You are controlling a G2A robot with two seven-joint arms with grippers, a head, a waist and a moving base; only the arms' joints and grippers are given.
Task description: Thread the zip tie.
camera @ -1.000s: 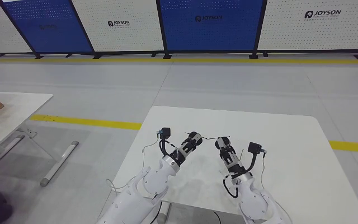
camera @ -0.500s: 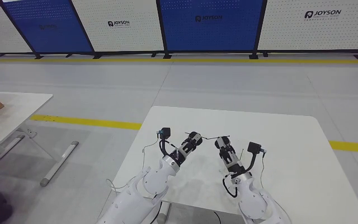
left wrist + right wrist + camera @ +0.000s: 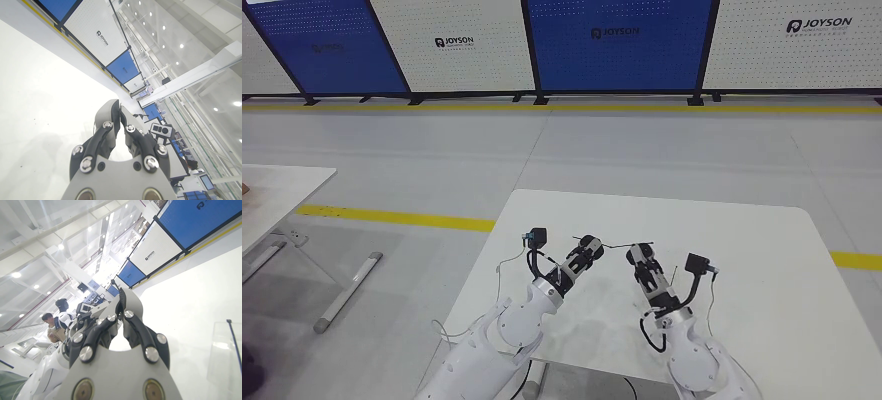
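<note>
Right tool clenched on the zip tie, its head poking past the tips, we see left tool clenched too, both nearer the left edge of the table.

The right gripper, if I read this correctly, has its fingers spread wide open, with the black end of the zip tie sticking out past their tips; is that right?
Not quite: the right gripper has its fingers shut on the zip tie, not spread open. The right wrist view shows them pressed together, and the tie's black end does stick out past their tips.
</note>
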